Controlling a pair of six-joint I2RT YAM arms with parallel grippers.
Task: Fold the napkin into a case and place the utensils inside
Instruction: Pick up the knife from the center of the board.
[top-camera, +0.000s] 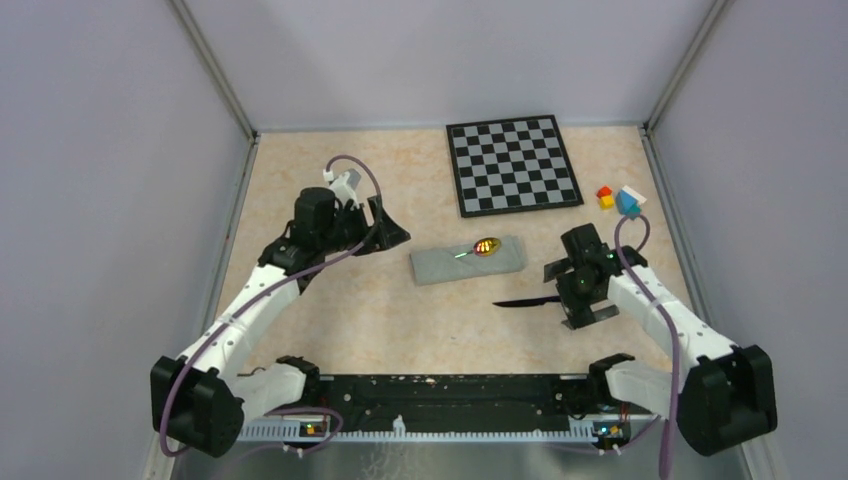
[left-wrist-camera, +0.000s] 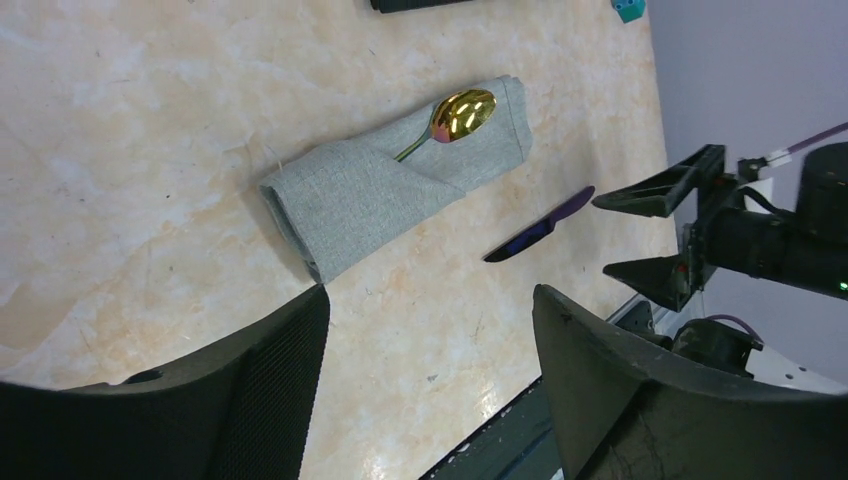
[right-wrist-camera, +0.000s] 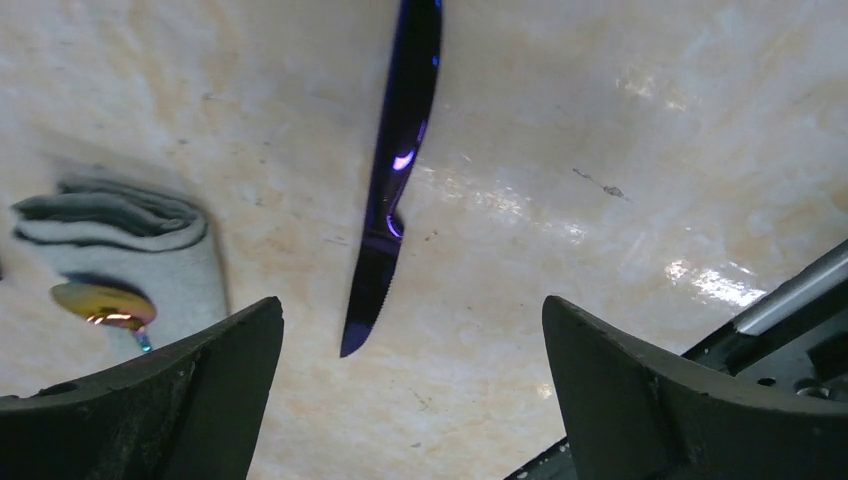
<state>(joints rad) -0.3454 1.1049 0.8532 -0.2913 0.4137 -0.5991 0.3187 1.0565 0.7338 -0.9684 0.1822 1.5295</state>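
Knife pickup, right arm

Knife (right-wrist-camera: 395, 180) lies flat on table (top-camera: 350, 320) just in front of case (top-camera: 468, 259), tip pointing left; right gripper (right-wrist-camera: 410, 320) hovers over it, jaws wide, empty; spoon (top-camera: 487, 245) handle is tucked in case, bowl out at right end; left gripper (top-camera: 385, 228) is spread, empty, left of case. Best move, probably: pinch handle end across thin width, lift level, feed tip-first beside spoon.

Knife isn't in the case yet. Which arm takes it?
Right. The right gripper, open, hovers over the knife; the left gripper sits beyond the left end of the case.
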